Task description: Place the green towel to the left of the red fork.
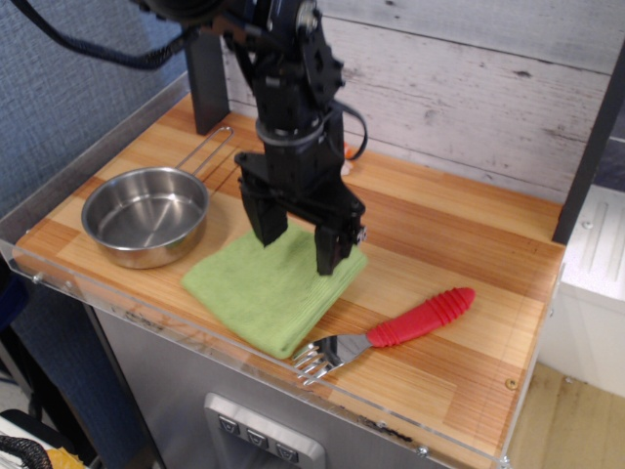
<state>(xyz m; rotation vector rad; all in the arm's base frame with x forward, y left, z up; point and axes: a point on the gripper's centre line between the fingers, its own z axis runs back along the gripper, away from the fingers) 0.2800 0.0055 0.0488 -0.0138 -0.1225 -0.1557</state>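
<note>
The green towel [264,288] lies flat on the wooden counter near the front edge, between the steel pan and the red fork [420,318]. The fork lies at an angle. Its red handle points back right, and its silver tines [314,358] sit at the front edge, just right of the towel's front corner. My gripper [295,254] points down over the towel's far half. Its two black fingers [328,256] are spread wide apart, with the tips at or just above the cloth. Nothing is pinched between them.
A steel pan [146,213] with a wire handle stands to the left of the towel. A black post [205,88] stands at the back left. A clear acrylic lip [146,313] runs along the front edge. A plank wall is behind. Bare wood lies to the right of the fork.
</note>
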